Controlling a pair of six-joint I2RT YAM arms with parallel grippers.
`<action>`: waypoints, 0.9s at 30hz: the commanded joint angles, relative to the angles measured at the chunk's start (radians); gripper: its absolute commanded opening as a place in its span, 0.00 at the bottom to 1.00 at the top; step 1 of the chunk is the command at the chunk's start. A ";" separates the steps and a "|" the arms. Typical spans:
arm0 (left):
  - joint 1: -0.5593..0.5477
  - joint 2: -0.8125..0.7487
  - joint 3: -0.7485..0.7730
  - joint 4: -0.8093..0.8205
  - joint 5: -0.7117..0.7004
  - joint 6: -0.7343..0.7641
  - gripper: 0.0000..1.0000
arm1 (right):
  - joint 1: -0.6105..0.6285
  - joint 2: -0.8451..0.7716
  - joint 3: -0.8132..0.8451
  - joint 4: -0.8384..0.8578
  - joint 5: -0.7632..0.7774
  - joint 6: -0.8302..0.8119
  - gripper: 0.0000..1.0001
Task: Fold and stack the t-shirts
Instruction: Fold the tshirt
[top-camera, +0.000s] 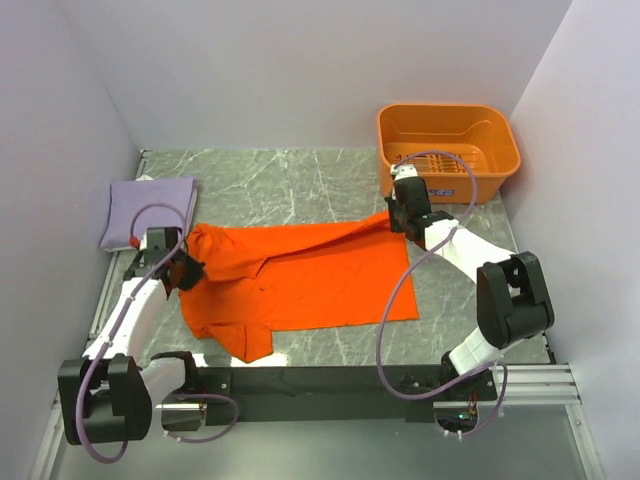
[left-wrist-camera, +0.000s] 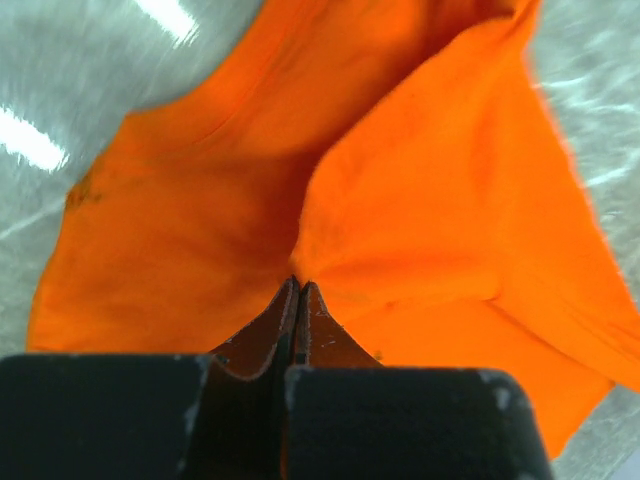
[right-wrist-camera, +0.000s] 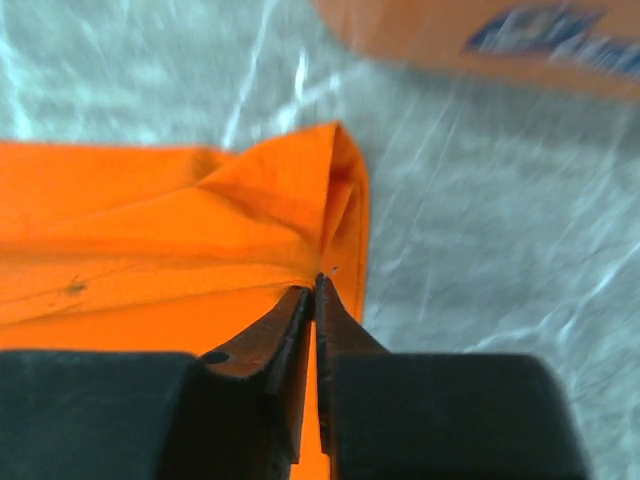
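The orange t-shirt (top-camera: 300, 275) lies spread on the marble table, stretched between both grippers. My left gripper (top-camera: 183, 268) is shut on its left edge; in the left wrist view the closed tips (left-wrist-camera: 298, 285) pinch a fold of the orange cloth (left-wrist-camera: 420, 180). My right gripper (top-camera: 403, 222) is shut on the shirt's far right corner; in the right wrist view the tips (right-wrist-camera: 316, 283) clamp the cloth (right-wrist-camera: 150, 240). The lavender t-shirt (top-camera: 148, 210) lies folded at the far left.
A rigid orange plastic basket (top-camera: 447, 150) stands at the back right, its wall showing in the right wrist view (right-wrist-camera: 480, 40). White walls enclose the table on three sides. A black rail (top-camera: 330, 382) runs along the near edge.
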 joint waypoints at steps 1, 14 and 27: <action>0.002 -0.037 -0.069 0.092 0.017 -0.076 0.01 | 0.002 0.052 0.034 -0.116 -0.014 0.090 0.13; 0.011 0.049 0.051 0.179 -0.005 0.085 0.77 | -0.121 -0.072 -0.032 -0.101 -0.201 0.258 0.59; 0.045 0.377 0.218 0.227 -0.020 0.168 0.68 | -0.297 0.035 -0.102 0.120 -0.595 0.543 0.59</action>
